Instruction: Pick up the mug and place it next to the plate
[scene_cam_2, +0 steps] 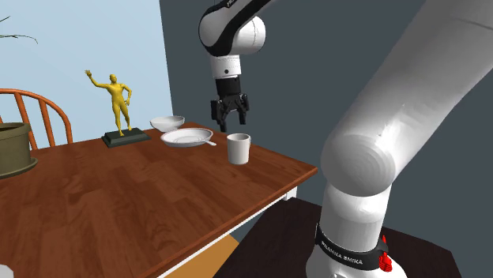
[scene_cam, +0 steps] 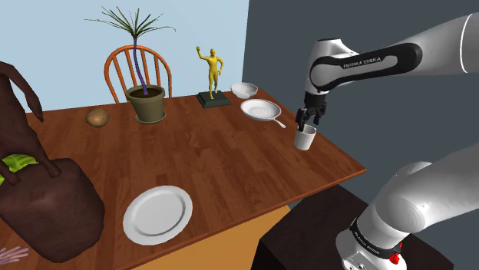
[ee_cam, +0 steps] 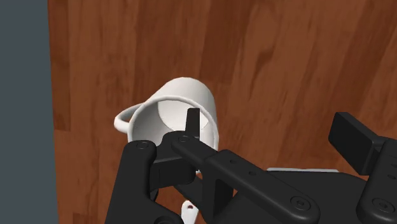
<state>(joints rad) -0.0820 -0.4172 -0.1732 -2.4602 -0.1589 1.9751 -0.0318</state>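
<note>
A white mug (scene_cam: 305, 139) (scene_cam_2: 238, 148) (ee_cam: 178, 114) stands upright near the wooden table's edge, at the shoulder view's right. My black gripper (scene_cam: 308, 123) (scene_cam_2: 230, 122) (ee_cam: 270, 130) hangs just above it, open and holding nothing. In the wrist view one finger (ee_cam: 191, 124) sits over the mug's mouth and the other stands well off to the side, above bare wood. A round white plate (scene_cam: 157, 214) lies near the table's front edge, far from the mug towards the shoulder view's left.
Behind the mug lie a shallow white dish with a handle (scene_cam: 261, 110) (scene_cam_2: 187, 138) and a white bowl (scene_cam: 244, 90) (scene_cam_2: 167, 123). A yellow figurine (scene_cam: 213, 73), a potted plant (scene_cam: 146, 103), a brown lump (scene_cam: 97, 117) and a wooden chair (scene_cam: 138, 69) stand further back. A dark brown shape (scene_cam: 46, 207) covers the table's left end.
</note>
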